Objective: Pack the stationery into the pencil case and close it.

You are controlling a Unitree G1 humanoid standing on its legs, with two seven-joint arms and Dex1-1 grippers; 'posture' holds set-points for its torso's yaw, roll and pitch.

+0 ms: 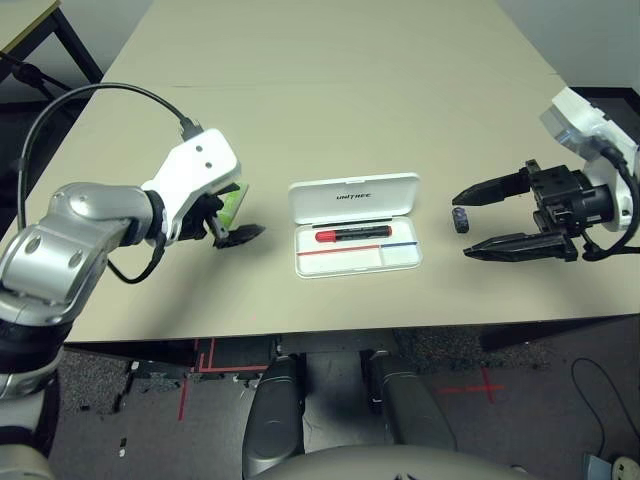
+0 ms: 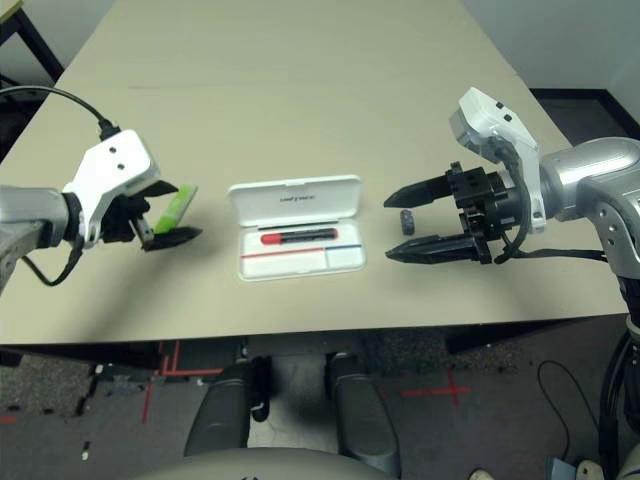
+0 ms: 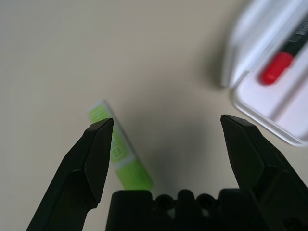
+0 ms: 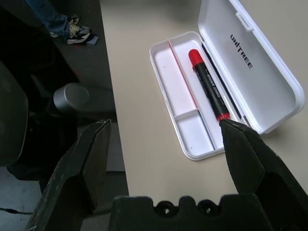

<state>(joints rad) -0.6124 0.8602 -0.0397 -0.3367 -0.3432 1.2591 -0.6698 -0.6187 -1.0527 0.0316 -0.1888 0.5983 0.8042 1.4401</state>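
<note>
Surface [image 1: 330, 110]: beige, wide; dark floor around it.
Case [image 1: 355, 224]: open at centre, marker [image 1: 352, 233] inside.
Left hand [image 1: 232, 232]: fingers wide apart, empty, pointing right, just over the green bar [image 2: 174, 208].
Right hand [image 2: 412, 222]: spread wide, empty, pointing left.
Block [image 2: 407, 218]: between the right hand's fingers, right of the case.

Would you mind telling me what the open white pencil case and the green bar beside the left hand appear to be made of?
The pencil case looks like smooth, slightly glossy moulded plastic: rounded corners, thin rigid walls, printed lettering on the lid. The green bar seems to have a printed paper or plastic wrap, with pale bands across it; its core cannot be judged.
</note>
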